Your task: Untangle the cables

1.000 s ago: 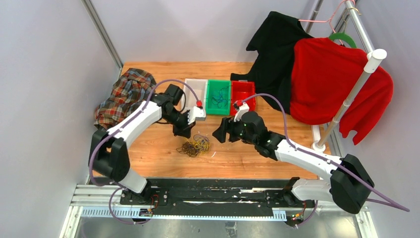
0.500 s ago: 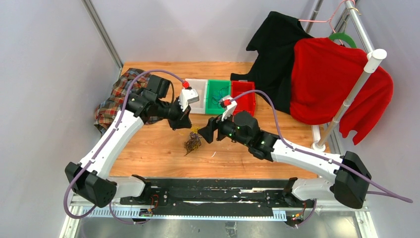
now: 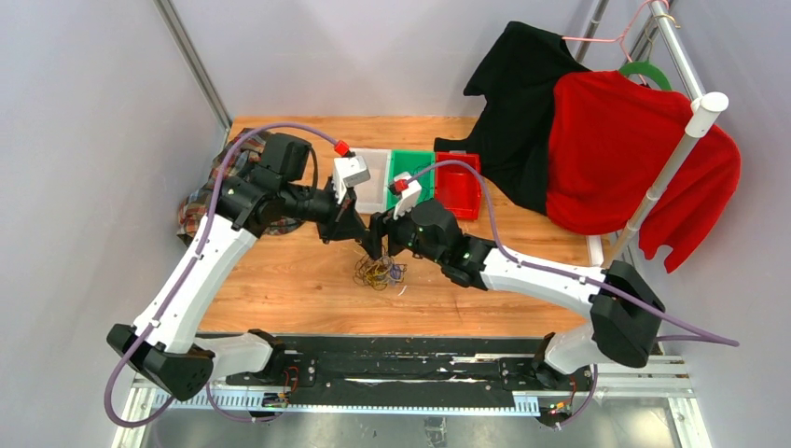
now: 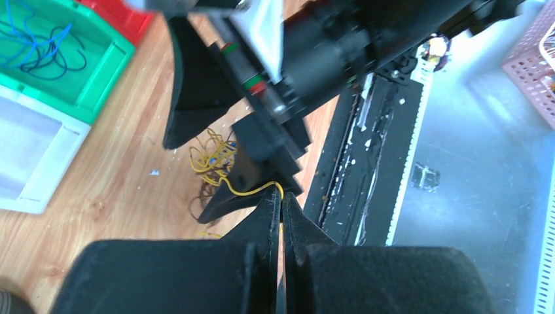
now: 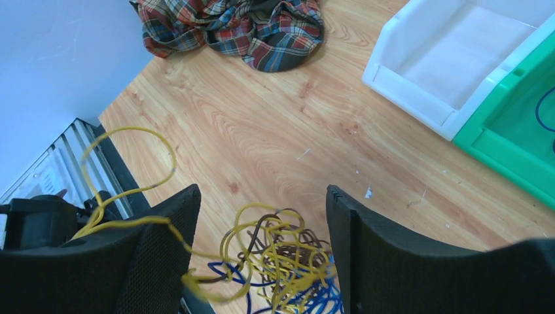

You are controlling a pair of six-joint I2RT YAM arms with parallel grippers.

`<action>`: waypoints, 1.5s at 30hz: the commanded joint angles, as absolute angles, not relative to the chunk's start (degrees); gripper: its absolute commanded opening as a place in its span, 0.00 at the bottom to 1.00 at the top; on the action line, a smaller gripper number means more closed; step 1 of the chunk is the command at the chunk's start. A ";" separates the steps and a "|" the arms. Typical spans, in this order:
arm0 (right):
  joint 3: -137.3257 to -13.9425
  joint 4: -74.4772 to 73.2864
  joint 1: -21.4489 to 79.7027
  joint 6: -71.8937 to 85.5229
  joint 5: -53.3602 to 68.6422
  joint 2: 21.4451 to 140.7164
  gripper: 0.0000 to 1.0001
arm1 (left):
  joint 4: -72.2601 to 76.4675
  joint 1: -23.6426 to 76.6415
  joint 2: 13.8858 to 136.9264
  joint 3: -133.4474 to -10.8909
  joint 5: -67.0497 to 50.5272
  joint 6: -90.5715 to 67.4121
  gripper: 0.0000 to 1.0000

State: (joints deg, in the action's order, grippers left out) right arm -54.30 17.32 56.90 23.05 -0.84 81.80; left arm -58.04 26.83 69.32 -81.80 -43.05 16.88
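Green bin (image 4: pixel 105 78) holds loose blue wires (image 4: pixel 46 49), white bin (image 5: pixel 406 98) beside it. Left gripper (image 4: pixel 281 204) pinches a yellow wire (image 4: pixel 245 191) running up from the cables (image 5: pixel 281 268) on the table (image 5: pixel 262 131). Right gripper (image 5: pixel 262 196) is spread wide just above the tangle.

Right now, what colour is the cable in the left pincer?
Yellow; the cable in the left pincer shows best in the left wrist view.

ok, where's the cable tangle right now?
Top view: the cables are mid-table, directly beneath the left gripper and right gripper, on the arms' side of the white bin.
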 commanded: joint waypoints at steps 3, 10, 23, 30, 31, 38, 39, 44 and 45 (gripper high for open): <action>-55.29 20.36 57.66 23.28 -3.64 87.23 0.67 | -60.02 27.35 68.03 -89.54 -51.25 14.40 0.01; -49.22 22.41 57.67 26.68 -5.68 89.08 0.64 | -60.05 27.38 69.78 -101.89 -50.50 11.14 0.01; -38.31 23.73 58.17 33.43 -7.12 86.41 0.58 | -59.86 27.34 77.69 -136.05 -40.73 8.66 0.00; -35.73 22.62 59.20 34.49 -7.56 84.95 0.52 | -55.99 27.34 79.16 -141.79 -34.57 8.73 0.00; -35.51 22.41 59.31 34.47 -7.56 84.40 0.52 | -55.24 27.33 78.60 -140.83 -34.35 8.72 0.00; -35.20 16.52 59.52 32.95 -8.24 74.69 0.52 | -53.28 27.41 76.21 -127.89 -35.29 9.64 0.00; -35.28 15.12 59.50 32.56 -8.79 72.94 0.53 | -52.59 27.40 75.75 -125.32 -35.33 9.84 0.00; -35.37 10.19 59.12 31.53 -13.45 64.76 0.69 | -49.13 27.42 75.23 -113.54 -34.81 10.28 0.00; -35.08 9.72 58.95 31.47 -14.71 62.84 0.72 | -48.14 27.42 75.56 -110.97 -34.54 10.77 0.00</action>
